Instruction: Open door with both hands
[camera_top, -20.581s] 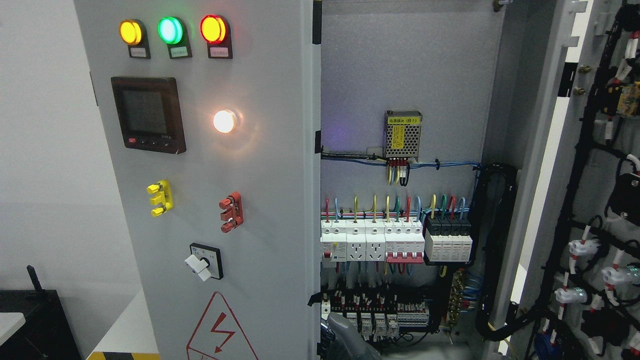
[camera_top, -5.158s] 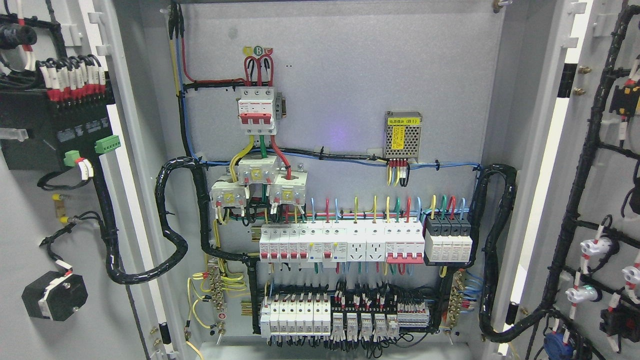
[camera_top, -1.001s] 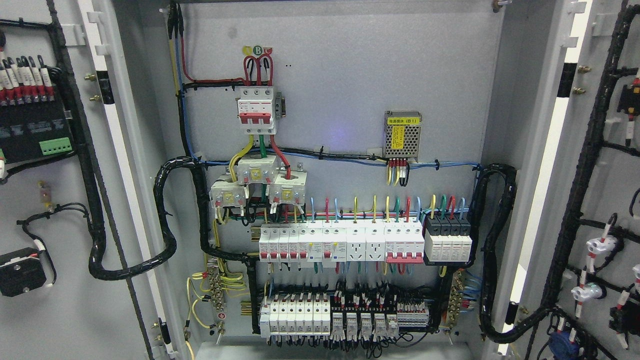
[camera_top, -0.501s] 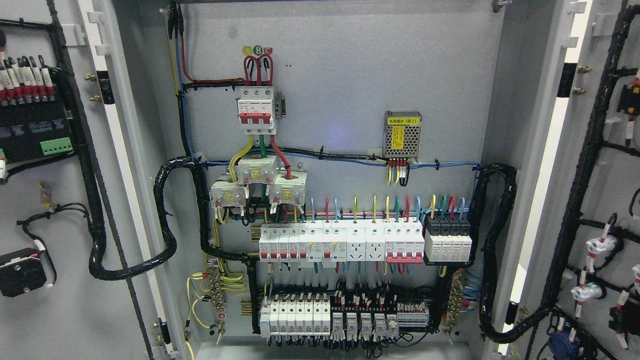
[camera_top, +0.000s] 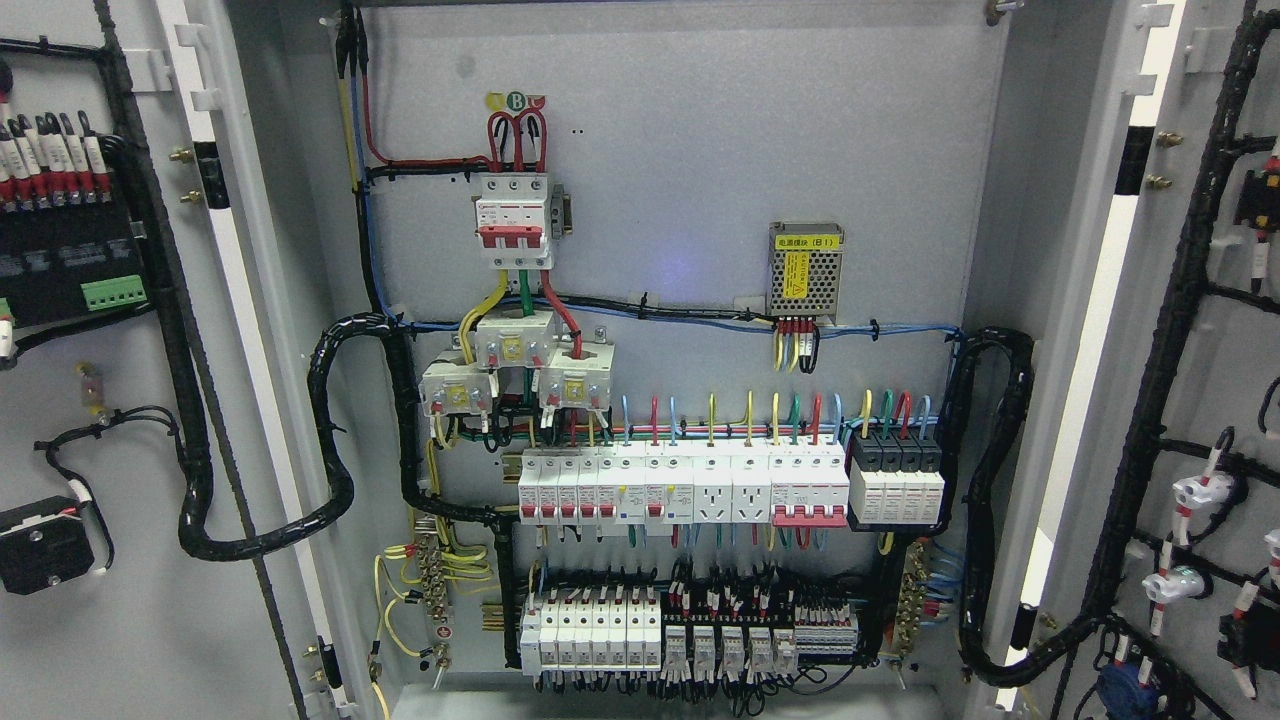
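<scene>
Nowhere in the head view does either robot hand appear, so their state cannot be told. The left door and right door both stand swung wide, baring the cabinet backplate, circuit breakers and power supply.

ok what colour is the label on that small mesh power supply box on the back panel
Yellow, on the front of the silver mesh power supply box, seen clearly in the head view.

The open cabinet is faced squarely and closely from head height; no hand is seen.
</scene>
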